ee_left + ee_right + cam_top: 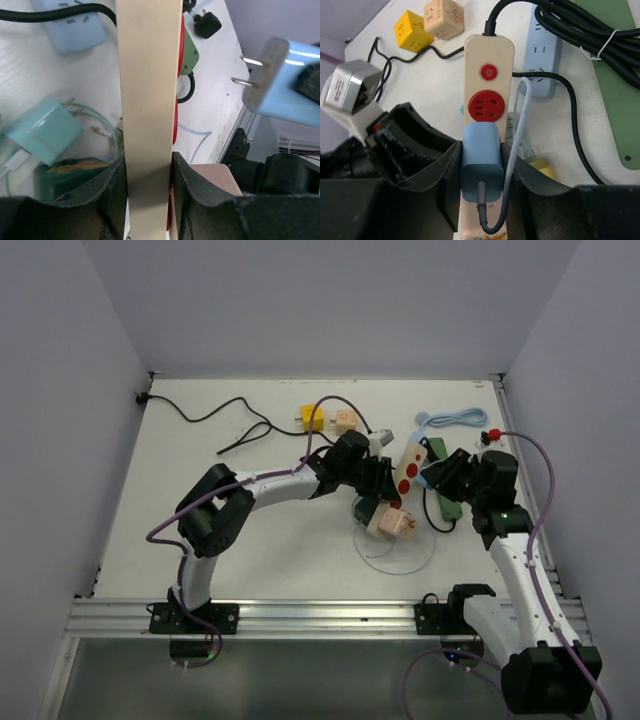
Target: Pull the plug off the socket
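A cream power strip with red outlets is lifted off the table. My left gripper is shut on its sides. My right gripper is shut on a light blue plug with a blue cable, just in front of a red outlet. In the left wrist view the plug hangs in the air, its two prongs bare and clear of the strip. The dark green power strip lies flat on the table under the right arm, partly hidden.
A light blue strip with a bundled black cord lies behind. Yellow and peach cubes sit at the back, a pink cube near the front. A teal charger lies below the left gripper. A black cable runs back left.
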Controlling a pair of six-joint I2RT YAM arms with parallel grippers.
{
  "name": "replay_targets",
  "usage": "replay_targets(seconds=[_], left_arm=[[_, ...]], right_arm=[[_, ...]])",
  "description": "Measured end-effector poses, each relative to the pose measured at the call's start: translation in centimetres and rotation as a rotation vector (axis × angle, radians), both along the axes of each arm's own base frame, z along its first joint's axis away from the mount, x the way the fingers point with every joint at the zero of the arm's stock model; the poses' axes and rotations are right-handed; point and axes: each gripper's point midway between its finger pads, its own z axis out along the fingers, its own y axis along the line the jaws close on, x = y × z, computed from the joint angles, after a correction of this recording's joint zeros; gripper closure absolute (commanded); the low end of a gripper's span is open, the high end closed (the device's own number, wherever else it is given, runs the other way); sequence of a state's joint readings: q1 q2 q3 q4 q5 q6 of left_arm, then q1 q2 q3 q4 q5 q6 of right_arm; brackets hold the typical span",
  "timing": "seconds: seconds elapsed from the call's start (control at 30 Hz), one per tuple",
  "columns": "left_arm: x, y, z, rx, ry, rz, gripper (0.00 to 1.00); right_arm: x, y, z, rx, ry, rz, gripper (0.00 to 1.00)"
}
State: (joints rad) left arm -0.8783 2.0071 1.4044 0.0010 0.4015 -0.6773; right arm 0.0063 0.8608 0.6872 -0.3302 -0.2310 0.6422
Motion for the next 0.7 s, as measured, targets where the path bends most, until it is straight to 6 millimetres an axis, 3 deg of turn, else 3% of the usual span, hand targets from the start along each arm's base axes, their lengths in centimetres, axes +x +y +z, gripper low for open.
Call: replay_targets(seconds=[0.23, 0.5, 0.7], left_arm=[[3.0, 2.1, 0.8, -0.113, 0.075, 0.051, 1.00], [2.5, 1.4, 2.4, -0.164, 0.058, 0.011, 1.00], [2.5, 1.3, 2.7, -0.162, 0.048, 0.003, 1.00]], right_arm=[[-0.5, 0.3, 0.1, -0.010, -0.015, 0.034, 1.00], [-1.3, -0.2, -1.9, -0.041, 0.067, 0.021, 0.94], [-3.0, -0.1, -6.5, -0.034, 0.161, 0.032, 0.88]])
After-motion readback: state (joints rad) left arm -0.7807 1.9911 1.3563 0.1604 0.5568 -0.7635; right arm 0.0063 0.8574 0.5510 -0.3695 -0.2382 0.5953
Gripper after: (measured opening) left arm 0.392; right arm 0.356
